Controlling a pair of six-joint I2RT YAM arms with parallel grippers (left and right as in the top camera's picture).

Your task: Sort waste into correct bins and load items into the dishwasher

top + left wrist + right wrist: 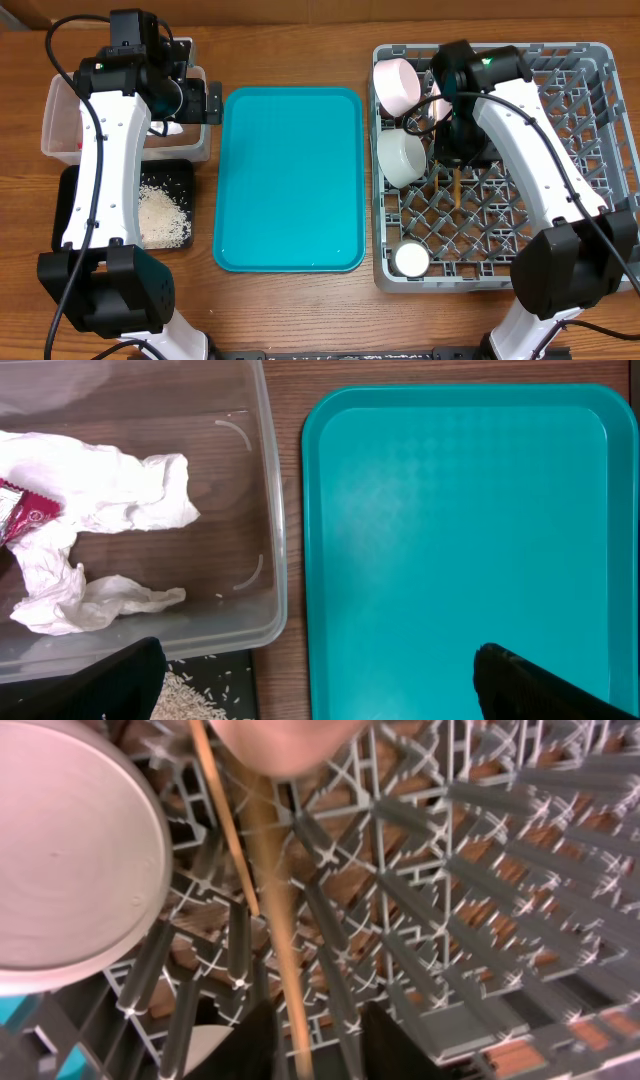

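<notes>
Wooden chopsticks (229, 830) — light, stiff, slim enough to slip through — rest in the lattice of the dishwasher rack (480, 870); our right gripper (320, 1020) straddles one with jaws parted, not clamped. We'd pinch mid-shaft, gently.

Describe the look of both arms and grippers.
The left arm and right arm have white shell links, black joints and bases, black cables looping alongside, and a small green light near each wrist. The left gripper and right gripper have plain black fingers.

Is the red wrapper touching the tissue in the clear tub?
Touching. Left wrist view shows the red wrapper lying against the tissue, overlapped by its folds, with no gap.
</notes>
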